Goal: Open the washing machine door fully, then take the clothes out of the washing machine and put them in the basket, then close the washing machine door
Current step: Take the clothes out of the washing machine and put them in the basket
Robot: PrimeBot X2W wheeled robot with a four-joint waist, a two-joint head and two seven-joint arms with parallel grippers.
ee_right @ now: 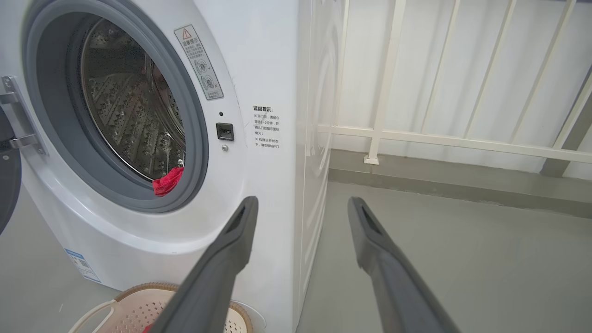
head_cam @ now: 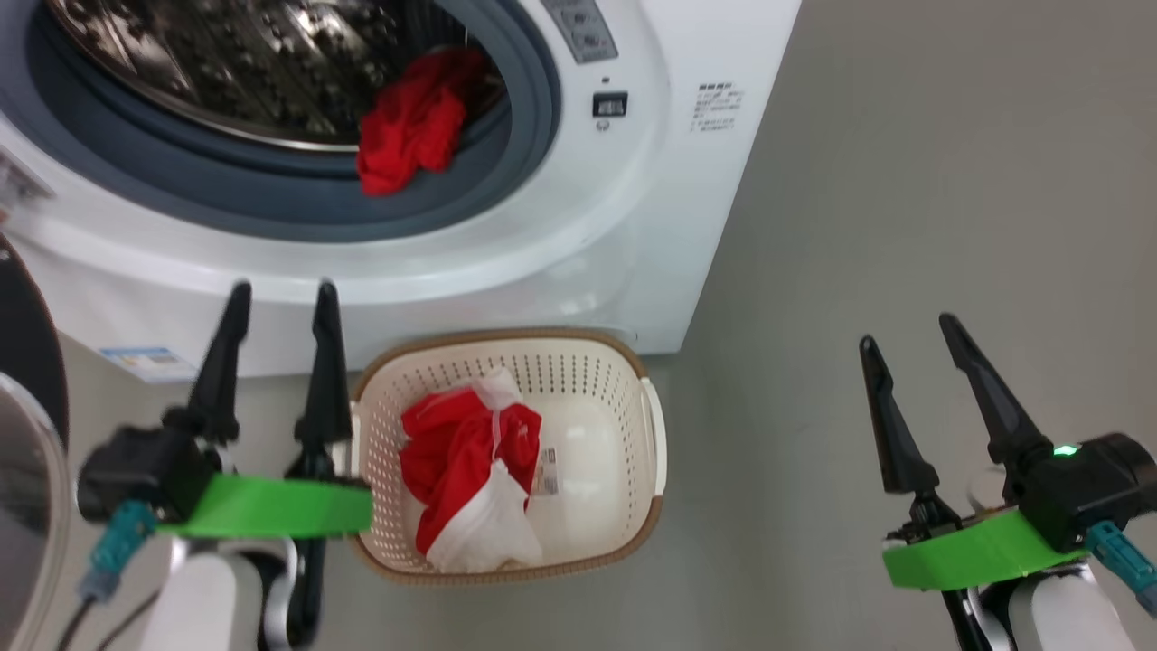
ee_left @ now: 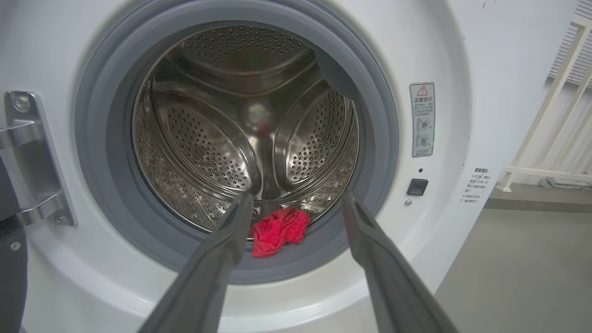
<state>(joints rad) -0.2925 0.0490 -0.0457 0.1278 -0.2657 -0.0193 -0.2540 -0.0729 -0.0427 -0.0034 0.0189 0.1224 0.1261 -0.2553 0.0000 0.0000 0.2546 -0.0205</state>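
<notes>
We are looking first at a red garment [head_cam: 411,136], which is lying at the bottom of the drum [ee_left: 208,138] mouth and spilling over the grey-blue gasket [ee_left: 101,138]. A red-and-white garment [head_cam: 470,470] is lying crumpled inside the basket [head_cam: 606,398], toward its left side. The basket is sitting on the grey floor [head_cam: 904,181], right against the front of the washing machine [head_cam: 560,235] and below its opening. The washing machine door [head_cam: 27,362] is standing swung open at the left edge of the head view, where its black rim and clear glass are partly cut off. In the left wrist view its metal hinge [ee_left: 32,157] is showing beside the gasket.

We are holding our left gripper [head_cam: 282,294] just left of the basket. Its two dark fingers are spread wide with nothing between them, and they are pointing toward the machine front. In the left wrist view they are framing the red garment in the drum mouth. Our right gripper [head_cam: 907,333] is hovering well to the right over bare floor, its fingers likewise wide apart and empty. In its own view it is aiming at the machine's right front corner, with a white railing [ee_right: 462,143] running along the wall behind.
</notes>
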